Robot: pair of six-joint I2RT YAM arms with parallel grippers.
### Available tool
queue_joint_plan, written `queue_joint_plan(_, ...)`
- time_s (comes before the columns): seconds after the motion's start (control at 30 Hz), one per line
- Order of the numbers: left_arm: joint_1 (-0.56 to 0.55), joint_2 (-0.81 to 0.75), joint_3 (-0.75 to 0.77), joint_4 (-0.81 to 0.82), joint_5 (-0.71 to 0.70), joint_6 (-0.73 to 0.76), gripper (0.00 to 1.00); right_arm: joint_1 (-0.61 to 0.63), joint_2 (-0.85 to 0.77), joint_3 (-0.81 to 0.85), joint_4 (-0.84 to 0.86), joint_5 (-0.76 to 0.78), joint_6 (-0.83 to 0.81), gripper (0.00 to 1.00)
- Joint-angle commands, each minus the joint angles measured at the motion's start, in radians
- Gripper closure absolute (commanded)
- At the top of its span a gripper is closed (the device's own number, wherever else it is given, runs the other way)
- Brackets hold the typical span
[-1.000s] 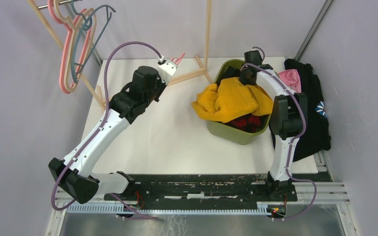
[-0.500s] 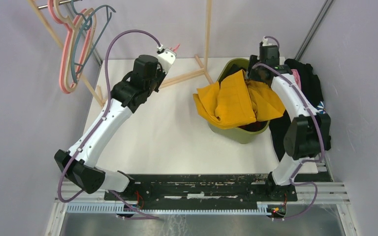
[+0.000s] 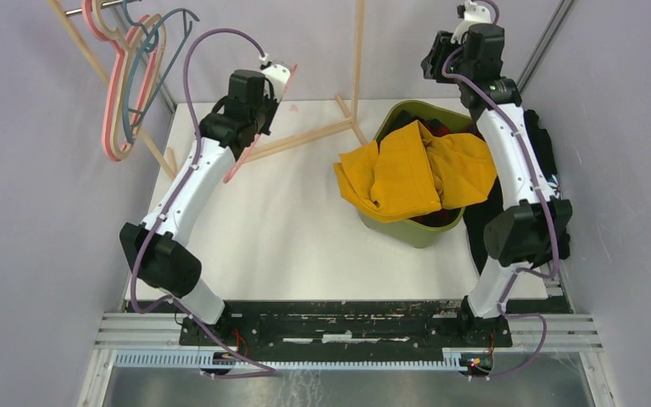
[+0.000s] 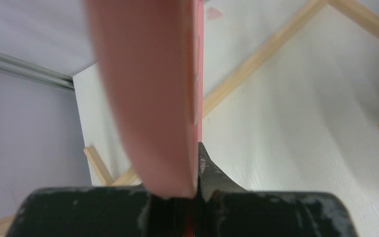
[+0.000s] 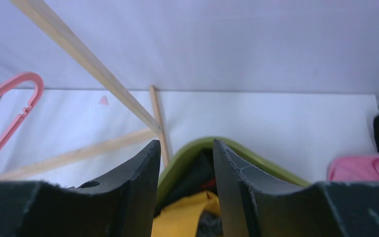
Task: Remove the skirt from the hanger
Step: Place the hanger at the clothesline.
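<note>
Left gripper point(image 3: 276, 75), raised at the far left, is clamped on the pink hanger point(image 4: 148, 98), which we see bare, its long side running back along the arm. To its right the yellow skirt point(image 3: 403, 174) lies crumpled in the green bin point(image 3: 415, 233), spilling over the left rim, well apart from the hanger. Right gripper point(image 5: 184, 148), jaws parted and empty, hangs above the bin's far side; that arm is the farther one.

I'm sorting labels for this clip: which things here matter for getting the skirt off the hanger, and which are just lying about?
In the job:
pink hanger, clamped in the left gripper
yellow skirt, draped over the green bin
right gripper, open above the bin

Lying about:
spare hangers, hung at the far left
wooden rack
black garment
pink cloth
</note>
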Motion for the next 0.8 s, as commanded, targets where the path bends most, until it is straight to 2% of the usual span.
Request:
queue_joint_plan(0.0, 0.049, -0.007, 0.124, 0.113, 0.069, -0.052, 0.97, -0.007, 0.142, 0.209, 0.061, -0.075, 0.013, 0.51)
queue_joint_plan(0.3, 0.094, 0.005, 0.186, 0.234, 0.182, -0.138, 0.97, -0.024, 0.335, 0.484, 0.097, -0.105, 0.074, 0.54)
queue_joint_plan(0.47, 0.121, 0.075, 0.301, 0.282, 0.229, -0.225, 0.97, -0.027, 0.417, 0.605, 0.134, -0.147, 0.134, 0.56)
queue_joint_plan(0.67, 0.128, 0.119, 0.363, 0.328, 0.233, -0.32, 0.97, -0.033, 0.477, 0.709, 0.164, -0.202, 0.214, 0.57)
queue_joint_plan(0.77, 0.128, 0.095, 0.341, 0.36, 0.174, -0.344, 0.97, -0.037, 0.491, 0.722, 0.188, -0.246, 0.257, 0.58)
